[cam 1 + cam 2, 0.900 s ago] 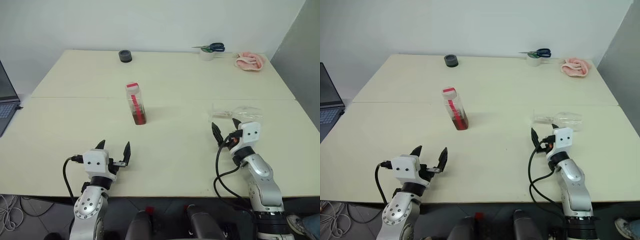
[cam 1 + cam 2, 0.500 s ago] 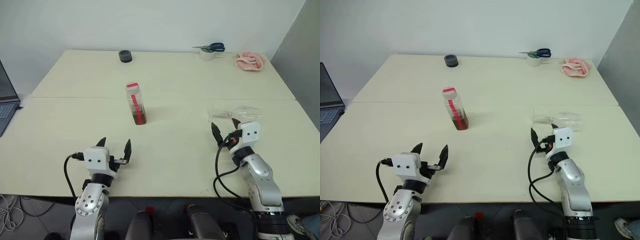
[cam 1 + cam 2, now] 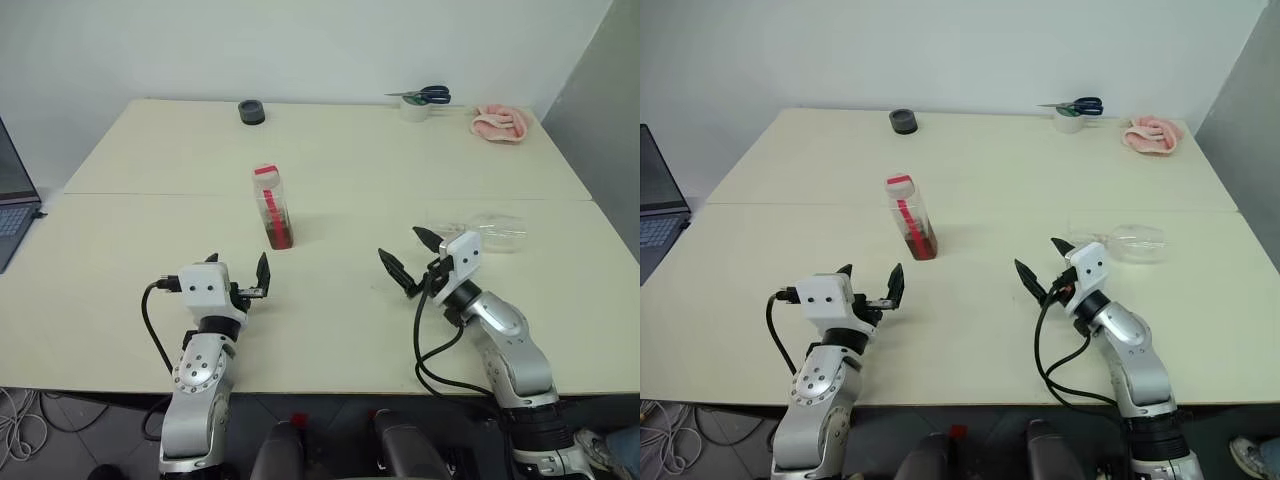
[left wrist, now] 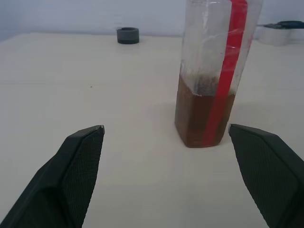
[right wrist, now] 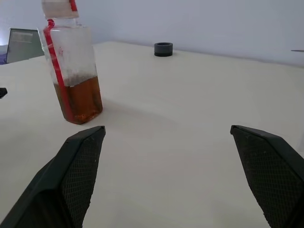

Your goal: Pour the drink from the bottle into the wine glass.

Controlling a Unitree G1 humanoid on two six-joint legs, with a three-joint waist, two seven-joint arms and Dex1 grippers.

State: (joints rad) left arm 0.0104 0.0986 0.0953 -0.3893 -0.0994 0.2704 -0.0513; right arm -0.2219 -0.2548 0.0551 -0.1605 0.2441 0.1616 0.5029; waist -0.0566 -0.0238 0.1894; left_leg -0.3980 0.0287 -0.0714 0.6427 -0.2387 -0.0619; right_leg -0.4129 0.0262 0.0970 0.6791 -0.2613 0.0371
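From my seat the worktop [image 3: 150, 240] looks like a smooth, matt cream laminate with barely any sheen. The bottle [image 3: 272, 207] is clear plastic, slightly cloudy on the inside above the drink [image 4: 197, 118], with a glossy red strip down its side. The wine glass [image 3: 480, 228] reads as thin, colourless glass with faint highlights. My fingers [image 4: 71, 175] show matt black plastic with a fine cross-hatched texture on the pads. At the far edge I see a soft, crumpled pink cloth [image 3: 500, 122] and a dull dark grey ring [image 3: 250, 112].
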